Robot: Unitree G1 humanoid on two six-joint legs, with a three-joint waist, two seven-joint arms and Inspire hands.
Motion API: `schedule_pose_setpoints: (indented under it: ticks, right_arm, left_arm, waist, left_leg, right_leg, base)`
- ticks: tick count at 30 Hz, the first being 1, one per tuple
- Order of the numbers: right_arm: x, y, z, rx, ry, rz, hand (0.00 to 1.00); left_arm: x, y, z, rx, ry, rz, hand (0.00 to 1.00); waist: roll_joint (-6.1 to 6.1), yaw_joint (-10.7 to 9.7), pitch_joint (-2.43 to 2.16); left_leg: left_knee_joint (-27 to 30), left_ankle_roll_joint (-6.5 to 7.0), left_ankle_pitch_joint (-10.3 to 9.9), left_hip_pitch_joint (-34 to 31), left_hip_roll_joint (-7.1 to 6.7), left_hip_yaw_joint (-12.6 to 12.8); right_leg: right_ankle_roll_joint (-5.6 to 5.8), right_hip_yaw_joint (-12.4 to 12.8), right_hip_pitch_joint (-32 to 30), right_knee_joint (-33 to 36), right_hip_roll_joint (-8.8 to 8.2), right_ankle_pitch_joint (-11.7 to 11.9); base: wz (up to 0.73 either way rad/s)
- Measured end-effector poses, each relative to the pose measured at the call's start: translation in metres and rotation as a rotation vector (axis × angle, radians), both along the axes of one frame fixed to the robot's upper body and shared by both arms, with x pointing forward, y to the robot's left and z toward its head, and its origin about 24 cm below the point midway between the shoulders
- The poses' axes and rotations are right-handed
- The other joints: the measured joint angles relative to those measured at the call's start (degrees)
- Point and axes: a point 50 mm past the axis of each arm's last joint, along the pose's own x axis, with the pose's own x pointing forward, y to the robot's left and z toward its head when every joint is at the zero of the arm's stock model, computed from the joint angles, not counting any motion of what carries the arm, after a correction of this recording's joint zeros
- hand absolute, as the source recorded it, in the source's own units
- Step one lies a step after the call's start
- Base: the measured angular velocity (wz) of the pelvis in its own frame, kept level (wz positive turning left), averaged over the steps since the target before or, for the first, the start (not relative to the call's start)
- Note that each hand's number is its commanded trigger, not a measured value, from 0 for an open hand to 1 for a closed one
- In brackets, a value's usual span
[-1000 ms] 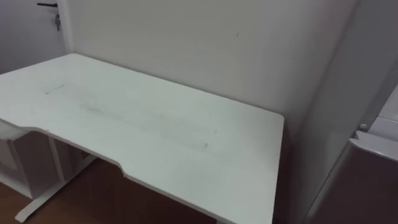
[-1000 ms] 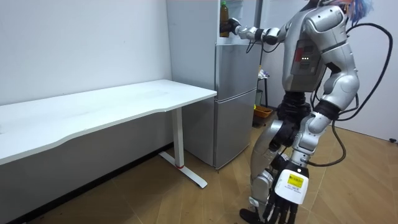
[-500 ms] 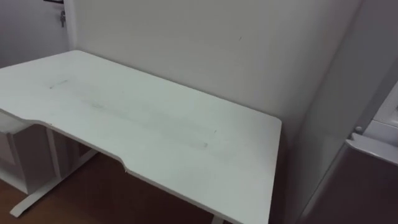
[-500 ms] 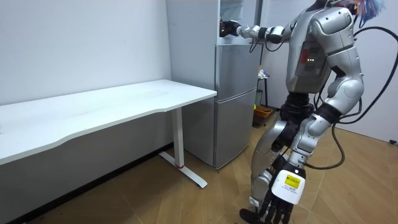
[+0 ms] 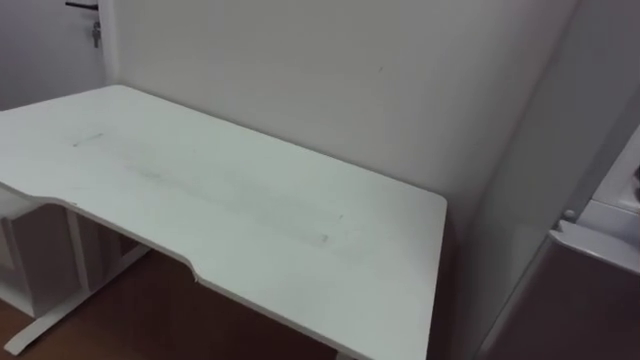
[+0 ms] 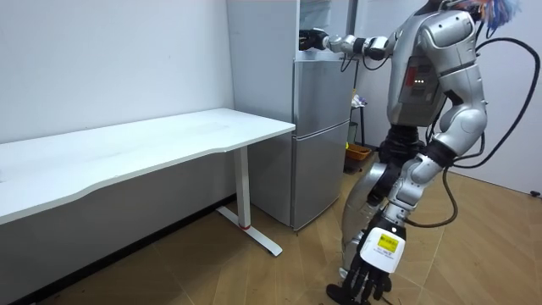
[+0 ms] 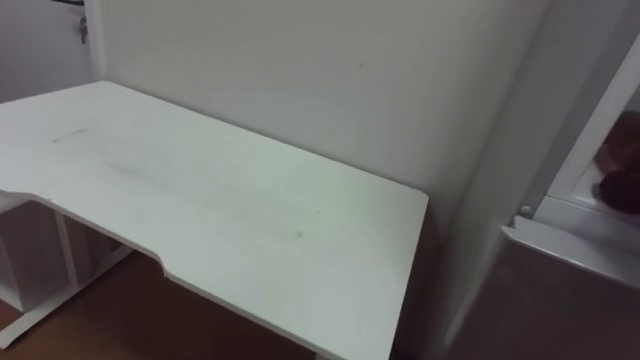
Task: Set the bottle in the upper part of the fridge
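Robot stands by fridge (image 6: 322, 135), right hand (image 6: 312, 38) in its top (grip untellable), left hand (image 6: 367, 274) hanging slack.

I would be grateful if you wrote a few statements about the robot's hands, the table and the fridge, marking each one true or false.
1. The right hand reaches into the top compartment of the fridge. True.
2. The left hand rests on the white table. False: it hangs low beside the robot's leg, near the wooden floor.
3. The fridge stands right next to the table's end. True.
4. The fridge's lowest door stands open. False: it is shut.
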Motion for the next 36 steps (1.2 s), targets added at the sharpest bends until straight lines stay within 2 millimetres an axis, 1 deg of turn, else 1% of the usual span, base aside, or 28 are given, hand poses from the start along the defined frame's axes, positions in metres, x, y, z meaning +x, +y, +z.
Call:
schedule_pose_setpoints:
  ticks: [1, 2, 5, 7, 8, 9, 10, 12, 13, 14, 15, 16, 18, 20, 22, 25, 26, 27, 29, 31, 32, 34, 35, 36]
  right_arm:
    - [-0.001, 0.000, 0.000, -0.001, -0.003, 0.003, 0.00]
    - [-0.002, 0.001, -0.001, 0.001, -0.004, 0.007, 0.00]
    - [-0.008, 0.004, -0.003, 0.000, -0.018, 0.027, 0.00]
    - [-0.009, 0.007, -0.002, 0.000, -0.034, 0.039, 0.00]
    - [-0.010, 0.009, 0.000, -0.009, -0.045, 0.048, 0.00]
    - [-0.012, 0.012, 0.001, -0.024, -0.051, 0.062, 0.00]
    - [-0.012, 0.013, 0.001, -0.029, -0.056, 0.070, 0.00]
    - [-0.016, 0.021, 0.003, -0.054, -0.072, 0.103, 0.00]
    - [-0.016, 0.023, 0.004, -0.059, -0.076, 0.111, 0.00]
    - [-0.017, 0.026, 0.006, -0.070, -0.088, 0.122, 0.00]
    - [-0.018, 0.029, 0.008, -0.073, -0.103, 0.134, 0.00]
    - [-0.019, 0.030, 0.009, -0.070, -0.112, 0.139, 0.00]
    - [-0.020, 0.036, 0.009, -0.056, -0.134, 0.161, 0.00]
    - [-0.021, 0.039, 0.013, -0.062, -0.151, 0.175, 0.00]
    - [-0.021, 0.042, 0.016, -0.060, -0.168, 0.186, 0.00]
    - [-0.021, 0.047, 0.020, -0.048, -0.193, 0.213, 0.00]
    - [-0.021, 0.049, 0.022, -0.033, -0.205, 0.225, 0.00]
    - [-0.021, 0.052, 0.025, -0.032, -0.219, 0.239, 0.00]
    - [-0.023, 0.057, 0.032, -0.033, -0.259, 0.256, 0.00]
    - [-0.026, 0.058, 0.043, -0.028, -0.318, 0.257, 0.00]
    - [-0.029, 0.059, 0.049, -0.020, -0.365, 0.256, 0.00]
    - [-0.033, 0.063, 0.057, -0.017, -0.426, 0.259, 0.00]
    - [-0.034, 0.067, 0.059, -0.003, -0.461, 0.264, 0.00]
    - [-0.035, 0.071, 0.059, 0.013, -0.484, 0.274, 0.00]
  left_arm:
    - [0.000, 0.000, 0.000, 0.000, 0.000, 0.000, 0.00]
    - [-0.001, 0.000, 0.000, 0.000, 0.002, 0.002, 0.00]
    - [-0.004, 0.001, 0.000, 0.005, 0.003, 0.013, 0.00]
    - [-0.008, 0.000, -0.003, 0.003, 0.013, 0.025, 0.00]
    - [-0.011, -0.002, -0.005, 0.000, 0.023, 0.034, 0.00]
    - [-0.016, -0.004, -0.007, -0.007, 0.037, 0.043, 0.00]
    - [-0.019, -0.005, -0.008, -0.009, 0.044, 0.047, 0.00]
    - [-0.024, -0.007, -0.009, -0.013, 0.059, 0.052, 0.00]
    - [-0.025, -0.007, -0.009, -0.014, 0.061, 0.053, 0.00]
    - [-0.025, -0.008, -0.009, -0.016, 0.060, 0.054, 0.00]
    - [-0.024, -0.009, -0.010, -0.020, 0.054, 0.054, 0.00]
    - [-0.023, -0.009, -0.010, -0.022, 0.051, 0.054, 0.00]
    - [-0.021, -0.010, -0.010, -0.028, 0.041, 0.051, 0.00]
    - [-0.017, -0.010, -0.009, -0.036, 0.021, 0.041, 0.00]
    - [-0.011, -0.010, -0.008, -0.037, -0.007, 0.032, 0.00]
    - [-0.004, -0.010, -0.007, -0.036, -0.035, 0.021, 0.00]
    - [-0.003, -0.010, -0.007, -0.035, -0.043, 0.016, 0.00]
    - [-0.002, -0.010, -0.006, -0.028, -0.045, 0.005, 0.00]
    - [-0.001, -0.010, -0.006, -0.027, -0.048, -0.007, 0.00]
    - [0.000, -0.011, -0.006, -0.035, -0.046, -0.031, 0.00]
    - [0.000, -0.012, -0.007, -0.039, -0.044, -0.040, 0.00]
    - [-0.001, -0.013, -0.008, -0.046, -0.036, -0.055, 0.00]
    - [-0.001, -0.014, -0.008, -0.046, -0.031, -0.060, 0.00]
    - [-0.002, -0.015, -0.009, -0.048, -0.028, -0.064, 0.00]
  waist:
    - [0.04, -0.13, 0.03]
    - [0.23, -0.15, -0.01]
    - [0.51, -0.35, 0.07]
    - [0.88, -0.66, 0.03]
    - [1.17, -0.92, 0.13]
    - [1.52, -1.01, 0.03]
    - [1.62, -1.12, -0.01]
    - [2.10, -1.46, 0.09]
    - [2.25, -1.50, 0.00]
    - [2.31, -1.73, -0.12]
    - [2.85, -2.13, 0.22]
    - [2.69, -2.37, 0.15]
    - [3.00, -3.10, 0.17]
    - [3.21, -3.52, 0.13]
    - [3.21, -3.61, 0.12]
    - [3.34, -3.74, 0.18]
    - [3.36, -3.78, 0.19]
    - [3.37, -4.52, 0.19]
    - [3.56, -5.28, 0.24]
    - [3.94, -5.56, 0.10]
    - [4.29, -5.61, -0.12]
    - [4.65, -5.92, -0.25]
    - [4.75, -6.06, -0.07]
    - [4.84, -6.62, -0.04]
  left_leg:
    - [-0.18, 0.03, 0.01, 0.34, -0.05, 0.00]
    - [-0.48, 0.08, 0.00, 0.86, -0.18, -0.04]
    - [-1.56, 0.15, -0.13, 2.70, -0.42, -0.23]
    - [-2.14, 0.18, -0.14, 3.45, -0.60, -0.03]
    - [-2.87, 0.23, -0.10, 4.21, -0.70, 0.11]
    - [-3.19, 0.43, -0.13, 4.77, -0.74, 0.23]
    - [-3.50, 0.60, -0.05, 5.11, -0.77, 0.34]
    - [-4.35, 0.73, -0.12, 6.34, -0.71, 1.07]
    - [-4.59, 0.75, -0.13, 6.46, -0.70, 1.24]
    - [-4.68, 0.78, -0.22, 6.55, -0.64, 1.42]
    - [-4.81, 0.79, -0.26, 6.83, -0.61, 1.51]
    - [-5.02, 0.80, -0.26, 7.15, -0.61, 1.66]
    - [-5.73, 0.82, -0.27, 8.12, -0.59, 1.80]
    - [-6.12, 0.83, -0.28, 8.42, -0.55, 1.98]
    - [-6.50, 0.83, -0.28, 8.83, -0.41, 2.64]
    - [-6.38, 0.90, -0.87, 9.06, -0.18, 3.52]
    - [-6.38, 0.89, -1.01, 9.20, -0.10, 3.83]
    - [-6.23, 0.89, -1.10, 9.17, -0.15, 3.75]
    - [-5.88, 0.95, -1.31, 9.10, -0.12, 3.98]
    - [-5.50, 1.04, -1.60, 9.13, -0.06, 4.33]
    - [-5.52, 1.11, -1.69, 9.29, -0.05, 4.62]
    - [-5.61, 1.16, -1.70, 9.60, -0.06, 4.84]
    - [-5.95, 1.15, -1.68, 10.26, -0.04, 4.99]
    - [-6.09, 1.15, -1.70, 10.71, 0.00, 5.14]
  right_leg:
    - [-0.04, -0.03, 0.38, -0.06, -0.03, 0.04]
    - [0.08, -0.14, 1.08, -0.77, -0.03, 0.11]
    - [0.56, -0.07, 2.39, -1.78, -0.14, -0.15]
    - [0.51, 0.08, 2.80, -1.69, -0.32, -0.22]
    - [0.39, 0.21, 3.24, -1.66, -0.49, -0.16]
    - [0.37, 0.55, 3.59, -1.60, -0.56, -0.15]
    - [0.36, 0.71, 3.79, -1.62, -0.60, -0.14]
    - [0.40, 1.37, 4.42, -1.64, -0.69, -0.17]
    - [0.42, 1.41, 4.51, -1.64, -0.72, -0.18]
    - [0.42, 1.46, 4.65, -1.52, -0.73, -0.17]
    - [0.43, 1.56, 4.72, -1.27, -0.74, -0.16]
    - [0.43, 1.66, 4.83, -1.16, -0.79, -0.16]
    - [0.55, 1.91, 5.33, -1.04, -0.90, -0.23]
    - [0.69, 2.17, 5.31, -0.68, -0.98, -0.32]
    - [0.71, 2.66, 5.34, -0.68, -0.97, -0.33]
    - [0.71, 3.80, 5.29, -0.58, -0.86, -0.33]
    - [0.72, 4.78, 5.22, -0.52, -0.75, -0.34]
    - [0.72, 4.95, 5.23, -0.52, -0.73, -0.34]
    - [0.74, 5.26, 5.20, -0.51, -0.72, -0.35]
    - [0.74, 5.86, 5.23, -0.51, -0.65, -0.35]
    - [0.75, 6.05, 5.28, -0.49, -0.67, -0.35]
    - [0.75, 6.04, 5.42, -0.45, -0.76, -0.35]
    - [0.76, 6.05, 5.81, -0.40, -0.76, -0.35]
    - [0.79, 6.06, 6.12, -0.44, -0.75, -0.37]
  base:
    - [0.00]
    - [0.04]
    - [0.00]
    - [-0.02]
    - [-0.08]
    - [-0.10]
    - [-0.12]
    - [-0.15]
    - [-0.15]
    - [-0.08]
    - [-0.06]
    - [-0.06]
    - [-0.07]
    - [-0.08]
    - [-0.17]
    - [-0.20]
    - [-0.15]
    - [-0.11]
    - [-0.06]
    - [-0.11]
    - [-0.07]
    - [-0.08]
    - [-0.09]
    - [-0.07]
